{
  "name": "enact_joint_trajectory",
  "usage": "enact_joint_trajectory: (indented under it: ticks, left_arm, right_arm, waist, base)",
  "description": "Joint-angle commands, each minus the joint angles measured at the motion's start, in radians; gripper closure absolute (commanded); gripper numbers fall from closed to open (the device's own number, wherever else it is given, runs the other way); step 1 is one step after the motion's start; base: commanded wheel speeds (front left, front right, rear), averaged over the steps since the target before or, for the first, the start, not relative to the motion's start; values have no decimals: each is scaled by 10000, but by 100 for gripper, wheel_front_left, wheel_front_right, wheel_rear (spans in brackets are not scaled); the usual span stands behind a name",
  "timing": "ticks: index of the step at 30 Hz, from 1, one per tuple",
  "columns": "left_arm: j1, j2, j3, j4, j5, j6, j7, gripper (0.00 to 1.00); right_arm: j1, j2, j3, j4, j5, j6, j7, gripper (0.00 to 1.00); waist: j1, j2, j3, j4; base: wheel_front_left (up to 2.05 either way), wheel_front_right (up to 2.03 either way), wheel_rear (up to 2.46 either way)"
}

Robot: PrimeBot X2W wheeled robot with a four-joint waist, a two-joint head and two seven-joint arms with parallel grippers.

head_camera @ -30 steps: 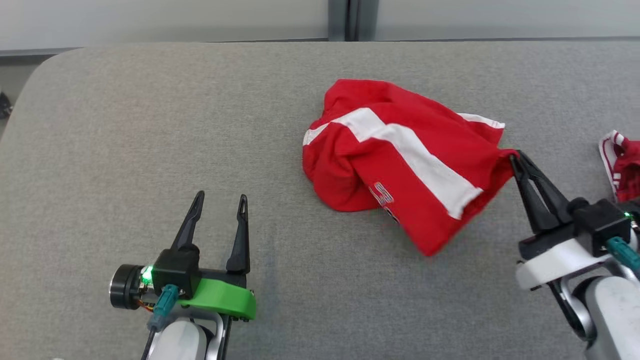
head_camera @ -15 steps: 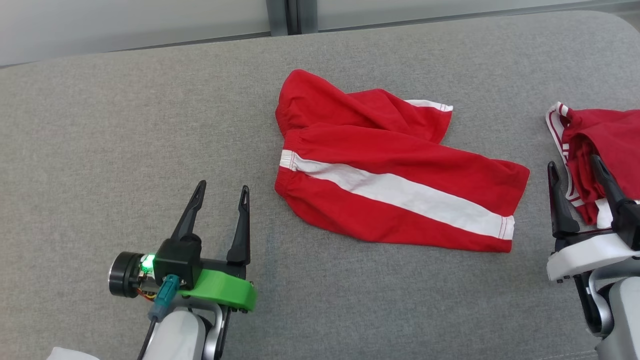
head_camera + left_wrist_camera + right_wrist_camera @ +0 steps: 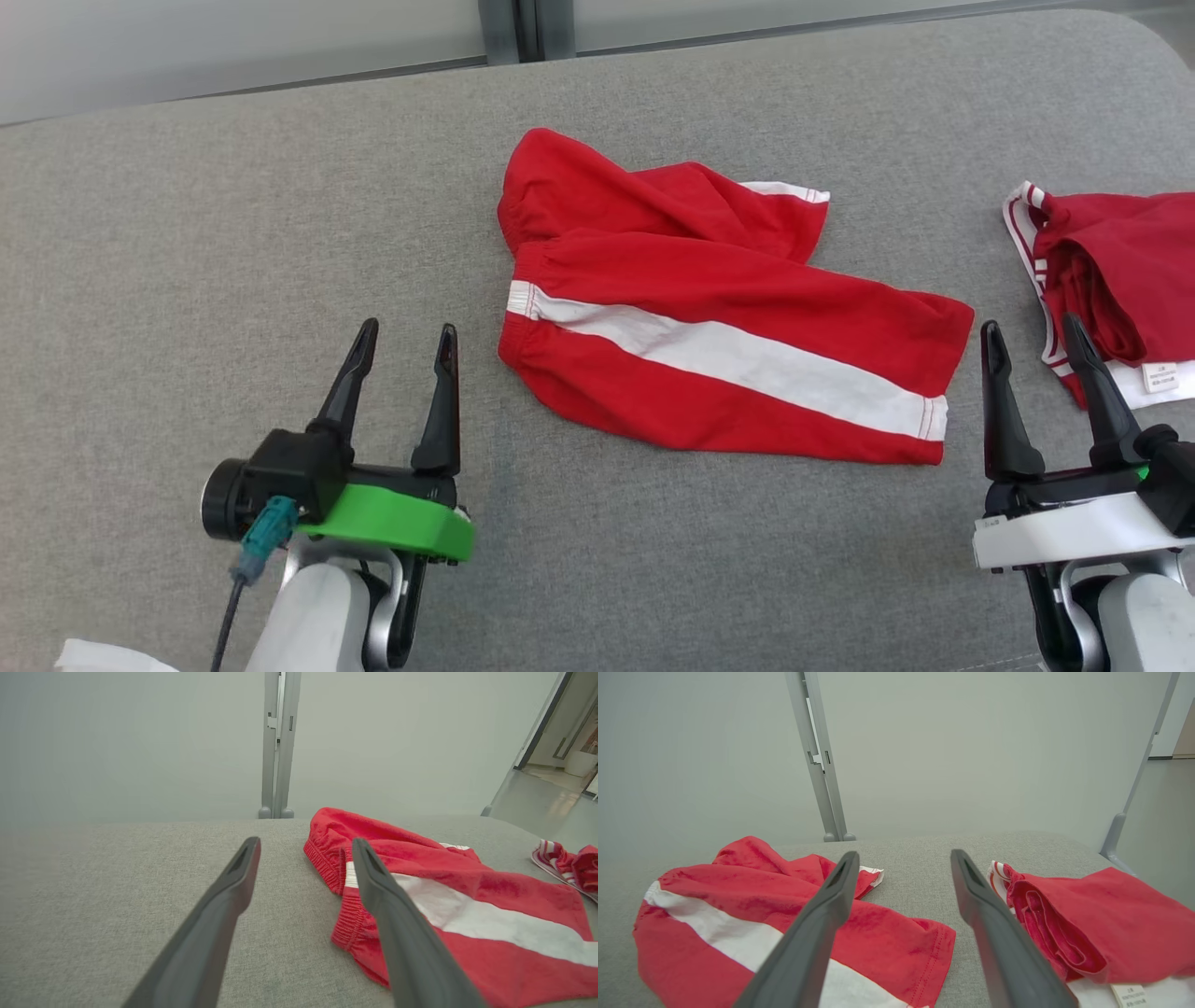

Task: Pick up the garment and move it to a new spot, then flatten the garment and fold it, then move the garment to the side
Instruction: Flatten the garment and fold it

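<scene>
Red shorts [image 3: 728,373] with a white stripe [image 3: 747,359] lie near the middle of the grey table [image 3: 233,233], not yet flat. One leg stretches toward the robot's right, and the other is bunched and partly tucked behind it. The left end effector [image 3: 406,329] hovers with its fingers fully apart and empty, just beside the waistband [image 3: 523,308]. The right end effector [image 3: 1027,327] is likewise spread and holds nothing. It stands between the hem [image 3: 938,420] of the outstretched leg and a second red garment [image 3: 1120,271] at the table's right edge.

That position is the main hazard. The two pieces share a colour and lie near each other, so a slightly wide reach could pinch the wrong one or catch both. A pinch that takes only the top layer would probably drag the shorts into a fresh heap rather than spread them. The tucked rear leg may stay folded under if the pull runs only along the stripe. Thin cloth on a woven cover also invites a missed edge.

From the head view the whole layout reads clearly, including the gap between the left fingers and the waistband. In the left wrist view one finger overlaps the waistband, so contact cannot be judged there. That view does show the gathered elastic standing up off the table. In the right wrist view the stitched hem lies flat, there is bare table between the two garments, and the second garment's stacked folds show above a white label [image 3: 1129,994].
</scene>
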Motion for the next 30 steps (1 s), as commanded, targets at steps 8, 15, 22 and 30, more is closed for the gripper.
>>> enact_joint_trajectory:
  ticks: [8,15,22,30]
  left_arm:
    - [-1286,195,-856,1596,-1405,-844,277,0]
    - [-2424,689,-1684,2730,-2543,-921,1277,0]
    - [-2916,1251,-2680,2958,-3755,-917,1639,0]
    - [-3255,1582,-3247,3150,-4415,-918,1612,0]
  right_arm:
    - [-342,-18,169,-65,-77,-17,-30,0]
    - [-476,66,354,21,-155,-17,-29,0]
    - [-519,128,205,220,-64,-17,-30,0]
    - [-533,158,253,287,-96,-17,-30,0]
  waist:
    - [0,-1,158,-277]
    - [0,-1,316,-584]
    - [0,-1,390,-785]
    - [0,-1,398,-825]
  base:
    - [0,0,0]
    - [0,0,0]
    - [0,0,0]
    - [0,0,0]
